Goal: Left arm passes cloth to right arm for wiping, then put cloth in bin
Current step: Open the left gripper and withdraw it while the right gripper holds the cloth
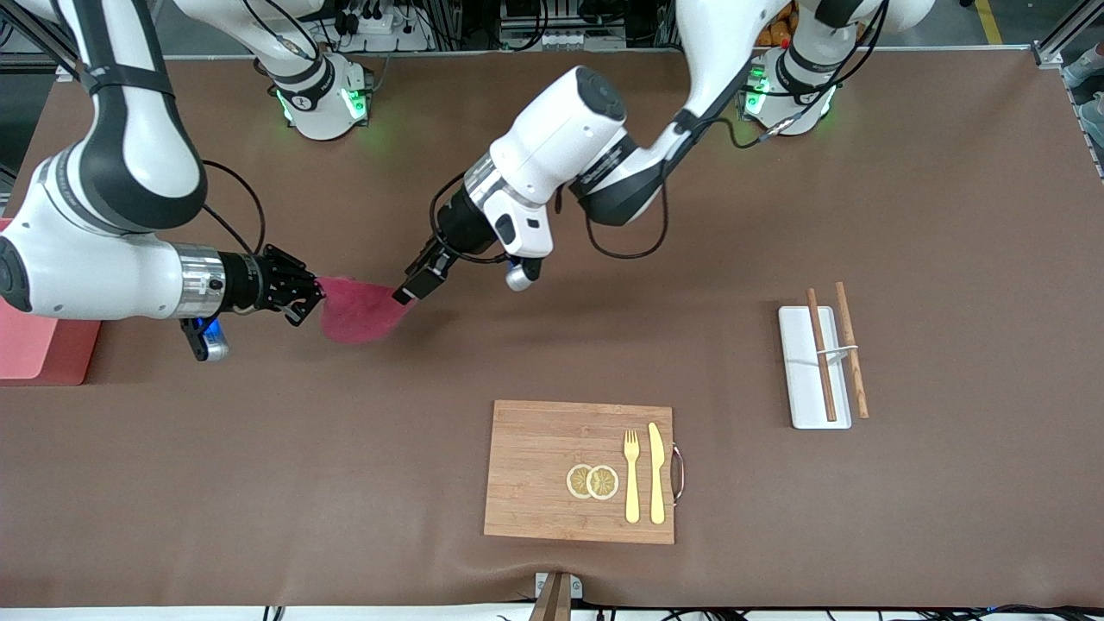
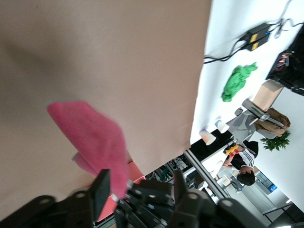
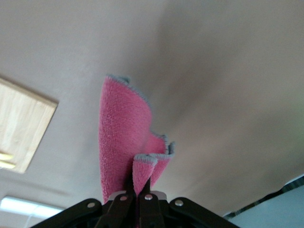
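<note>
We saw the right gripper [image 1: 304, 296] clenched on one edge of the cloth [image 1: 358, 310], its fingers [image 3: 137, 189] pinching a fold of the pink terry in the right wrist view. The left gripper [image 1: 412, 287] met the other edge of the same cloth, and its fingers were opening to let go. The cloth hung between the two grippers in the air, sagging over bare table toward the right arm's end. The bin [image 1: 34, 345] sat at that end of the table, under the right arm [image 1: 95, 259], only partly in view. The left arm [image 1: 561, 147] reached across from its base. Nearer to the front camera lay a wooden board [image 1: 552, 470] carrying two lemon slices [image 1: 592, 481], a fork [image 1: 632, 474] and a knife [image 1: 656, 473]. Toward the left arm's end sat a white tray [image 1: 806, 379] with chopsticks [image 1: 835, 352].
</note>
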`<state>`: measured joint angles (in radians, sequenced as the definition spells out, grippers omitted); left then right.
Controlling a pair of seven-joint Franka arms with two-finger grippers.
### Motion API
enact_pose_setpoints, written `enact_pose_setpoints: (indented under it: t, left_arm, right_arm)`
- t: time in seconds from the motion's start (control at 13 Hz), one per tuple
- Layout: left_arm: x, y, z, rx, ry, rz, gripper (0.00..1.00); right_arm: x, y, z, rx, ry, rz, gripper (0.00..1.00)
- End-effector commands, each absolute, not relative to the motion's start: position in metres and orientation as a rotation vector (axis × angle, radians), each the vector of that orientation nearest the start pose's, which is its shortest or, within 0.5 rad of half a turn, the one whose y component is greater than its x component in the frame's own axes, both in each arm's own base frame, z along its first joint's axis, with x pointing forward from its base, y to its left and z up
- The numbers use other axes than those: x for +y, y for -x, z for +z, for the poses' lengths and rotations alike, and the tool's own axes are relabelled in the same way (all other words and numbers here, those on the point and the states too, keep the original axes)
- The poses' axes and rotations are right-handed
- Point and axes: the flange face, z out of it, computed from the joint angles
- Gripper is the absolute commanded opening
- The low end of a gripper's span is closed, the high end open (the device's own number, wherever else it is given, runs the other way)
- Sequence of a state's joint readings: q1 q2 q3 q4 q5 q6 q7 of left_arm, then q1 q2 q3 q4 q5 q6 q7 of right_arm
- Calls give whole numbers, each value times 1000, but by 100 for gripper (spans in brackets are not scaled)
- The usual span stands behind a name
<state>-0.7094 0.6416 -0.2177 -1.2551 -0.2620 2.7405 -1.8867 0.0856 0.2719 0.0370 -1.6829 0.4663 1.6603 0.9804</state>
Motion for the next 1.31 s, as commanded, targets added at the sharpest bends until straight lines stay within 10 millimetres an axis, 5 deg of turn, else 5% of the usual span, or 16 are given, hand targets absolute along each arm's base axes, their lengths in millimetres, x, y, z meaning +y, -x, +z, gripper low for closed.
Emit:
enact_pose_setpoints:
  t: [0.0,0.38,0.54,0.62,0.77,1.0,1.23]
  left_arm:
    - [-549,-525,540,1327,-1919,-130,100]
    - [-459,-551,602,1257,-2140,-36,100]
    - [-416,-559,617,1170,-2296,-9,100]
    - [-399,-557,618,1087,-2414,-16,100]
    - [-349,-562,622,924,-2615,-20,100]
    - [-259,-567,633,602,-2870,-51,100]
    - [-196,-567,640,461,-3052,-40,100]
  right_arm:
    - [149,-601,422,1235,2591,613,0]
    - [234,-612,353,1015,2716,422,0]
    - [212,-623,311,960,2859,350,0]
    - [195,-627,286,916,2940,326,0]
    - [123,-645,241,908,3038,295,0]
    - [16,-657,226,762,3125,269,0]
    - [-90,-657,231,564,3184,223,0]
